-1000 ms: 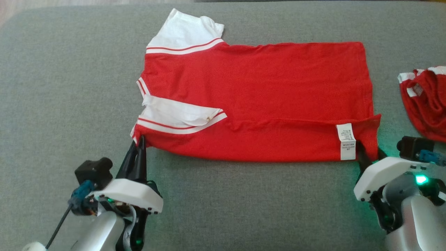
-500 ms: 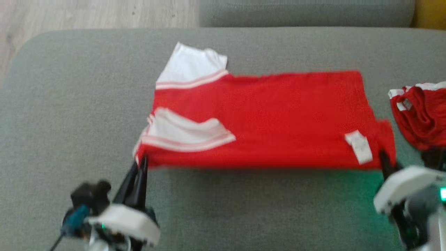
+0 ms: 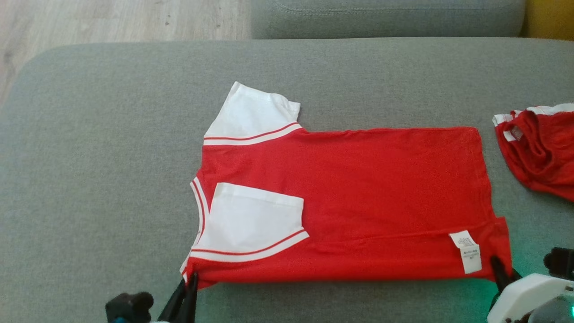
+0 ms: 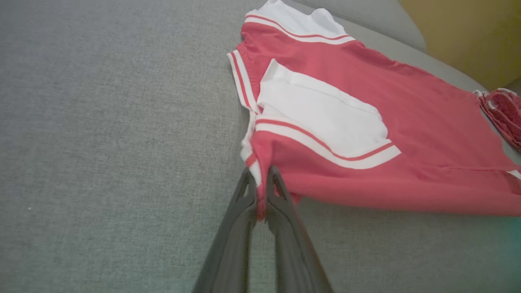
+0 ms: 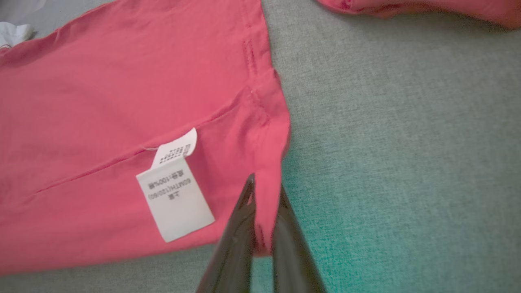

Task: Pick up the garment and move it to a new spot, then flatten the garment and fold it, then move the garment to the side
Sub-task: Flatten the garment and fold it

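We judge the shirt point(image 3: 381, 179) light and limp; the right gripper point(image 5: 265, 189) clamps its corner beside the label point(image 5: 175, 199), the left gripper point(image 4: 260, 183) its corner far from the label.

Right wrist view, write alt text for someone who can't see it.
The right gripper pinches a corner of a red garment spread on a grey cushion. A white care label lies on the cloth beside the gripper, and a second red piece shows at the top edge.
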Available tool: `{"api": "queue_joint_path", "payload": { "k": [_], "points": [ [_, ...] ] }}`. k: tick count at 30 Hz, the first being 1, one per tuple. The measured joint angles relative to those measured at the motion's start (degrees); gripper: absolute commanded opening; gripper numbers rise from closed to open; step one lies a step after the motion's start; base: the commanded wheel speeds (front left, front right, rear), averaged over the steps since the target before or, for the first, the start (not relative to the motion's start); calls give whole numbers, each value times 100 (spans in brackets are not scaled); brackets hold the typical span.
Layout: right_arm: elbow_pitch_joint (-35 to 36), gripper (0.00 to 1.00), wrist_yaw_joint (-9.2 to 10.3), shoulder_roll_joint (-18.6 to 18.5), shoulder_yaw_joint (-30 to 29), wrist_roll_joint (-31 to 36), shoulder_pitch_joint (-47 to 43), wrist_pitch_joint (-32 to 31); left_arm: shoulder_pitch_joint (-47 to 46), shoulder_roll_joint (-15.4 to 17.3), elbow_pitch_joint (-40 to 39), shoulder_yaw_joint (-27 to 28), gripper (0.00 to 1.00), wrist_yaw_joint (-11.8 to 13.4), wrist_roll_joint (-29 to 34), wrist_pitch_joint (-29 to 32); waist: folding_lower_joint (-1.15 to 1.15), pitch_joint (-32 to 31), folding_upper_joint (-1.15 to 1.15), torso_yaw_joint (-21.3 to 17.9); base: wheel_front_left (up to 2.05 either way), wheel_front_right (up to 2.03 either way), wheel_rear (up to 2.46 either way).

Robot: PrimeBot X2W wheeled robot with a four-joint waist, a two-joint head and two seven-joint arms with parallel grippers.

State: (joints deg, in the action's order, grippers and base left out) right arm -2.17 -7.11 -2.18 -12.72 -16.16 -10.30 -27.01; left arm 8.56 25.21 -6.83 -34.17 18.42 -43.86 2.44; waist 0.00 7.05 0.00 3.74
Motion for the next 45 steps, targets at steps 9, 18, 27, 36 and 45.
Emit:
{"api": "queue_joint_path", "payload": {
  "k": [9,18,27,36,45],
  "points": [
    [152,100,1,2,-147,51,37,472,-180,98,76,55,100,-32,141,-99,0,78,0,-148,0,0,0],
    [810,100,1,-1,207,364,1070,601,-2640,842,-89,388,100,-646,569,594,1,461,0,-343,0,0,0],
    [838,100,0,-18,869,474,2142,590,-4980,1036,1305,241,100,-1748,704,1594,2,1168,0,-803,0,0,0],
    [643,100,1,-24,978,446,2529,751,-5478,1000,2413,107,100,-2079,483,2184,2,1914,0,-1368,0,0,0],
    [477,100,1,-24,1072,355,2782,946,-5673,1021,2798,134,100,-2059,392,2371,1,2286,0,-1726,0,0,0]
  ]
}}
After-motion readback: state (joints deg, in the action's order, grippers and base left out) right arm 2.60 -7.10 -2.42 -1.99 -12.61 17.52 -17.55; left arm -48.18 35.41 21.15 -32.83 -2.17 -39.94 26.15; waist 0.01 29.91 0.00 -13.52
